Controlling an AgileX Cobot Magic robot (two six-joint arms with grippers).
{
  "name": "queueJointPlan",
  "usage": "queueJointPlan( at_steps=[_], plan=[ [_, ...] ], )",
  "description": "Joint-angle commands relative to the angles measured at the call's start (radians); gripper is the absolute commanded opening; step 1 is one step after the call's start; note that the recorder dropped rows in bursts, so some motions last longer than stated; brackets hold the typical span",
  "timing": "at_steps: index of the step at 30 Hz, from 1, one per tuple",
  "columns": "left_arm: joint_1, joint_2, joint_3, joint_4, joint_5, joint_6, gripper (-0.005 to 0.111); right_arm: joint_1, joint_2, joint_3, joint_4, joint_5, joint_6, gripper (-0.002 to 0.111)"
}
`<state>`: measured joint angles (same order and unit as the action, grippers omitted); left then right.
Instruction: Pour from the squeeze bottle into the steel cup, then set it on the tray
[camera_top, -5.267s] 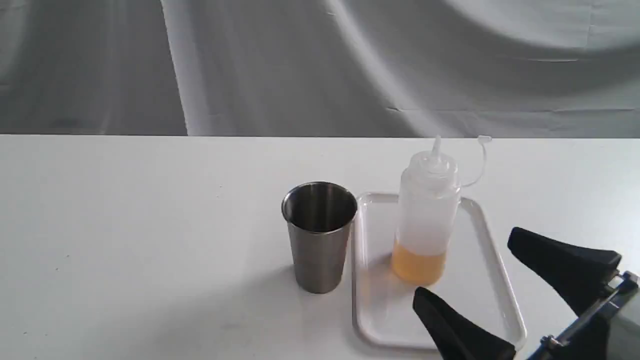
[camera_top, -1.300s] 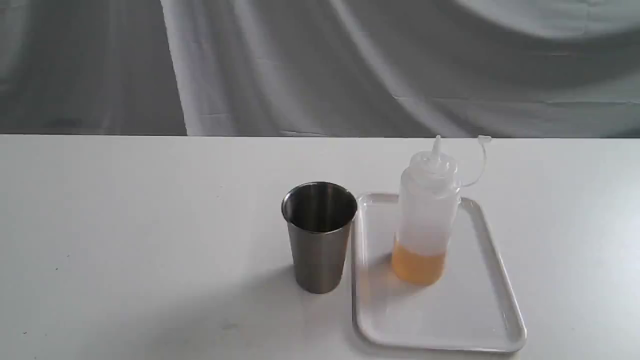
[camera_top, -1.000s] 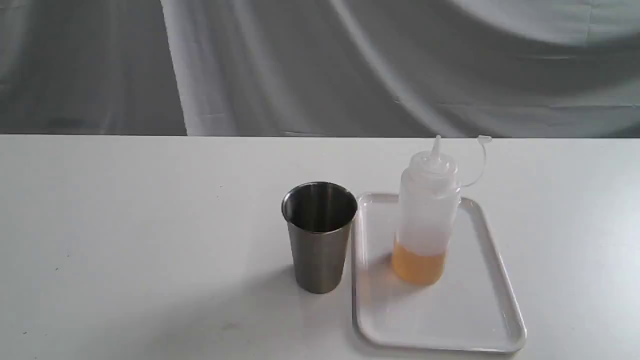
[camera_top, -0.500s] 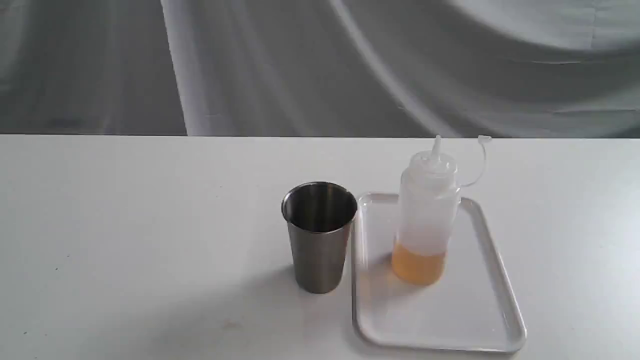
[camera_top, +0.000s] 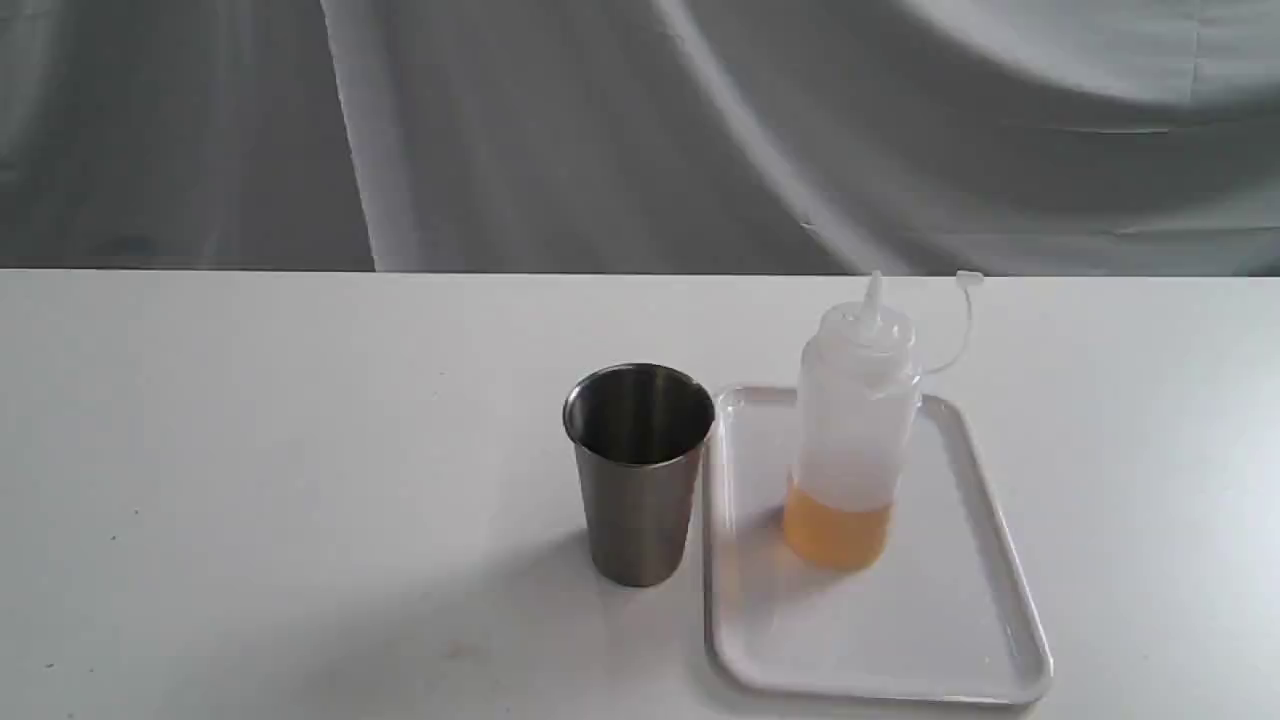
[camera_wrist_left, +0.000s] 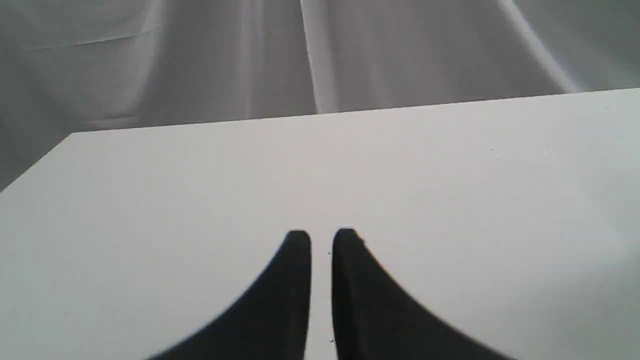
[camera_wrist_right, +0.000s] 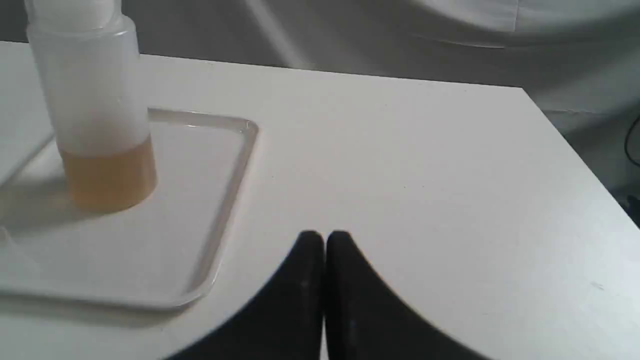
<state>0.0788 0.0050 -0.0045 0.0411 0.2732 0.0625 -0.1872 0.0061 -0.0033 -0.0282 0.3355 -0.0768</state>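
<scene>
Bottle (camera_top: 855, 440) is standing upright on the tray (camera_top: 960, 640), with amber liquid sitting low inside, so I am guessing the job is finishing. The cup's dark inside is hiding whether anything went in. That cup (camera_top: 638, 490) is resting on the table (camera_top: 300, 450) just beside the tray's edge, handy for a short tip of the nozzle. The right pincer (camera_wrist_right: 324, 239) is hovering over the tabletop beside the tray, apart from the bottle, fingers pressing together on nothing. The left pincer (camera_wrist_left: 321, 237) is hanging over plain tabletop, fingers nearly meeting and gripping nothing. Both are looking parked.
</scene>
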Motion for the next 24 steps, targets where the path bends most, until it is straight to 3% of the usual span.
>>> queueJointPlan(
  at_steps=[1, 24],
  plan=[
    [-0.002, -0.005, 0.004, 0.002, -0.007, -0.002, 0.008, -0.006, -0.006, 0.003, 0.013, -0.003, -0.013, 0.000],
    [-0.002, -0.005, 0.004, 0.002, -0.007, -0.002, 0.008, -0.006, -0.006, 0.003, 0.001, -0.010, 0.028, 0.000]
  ],
)
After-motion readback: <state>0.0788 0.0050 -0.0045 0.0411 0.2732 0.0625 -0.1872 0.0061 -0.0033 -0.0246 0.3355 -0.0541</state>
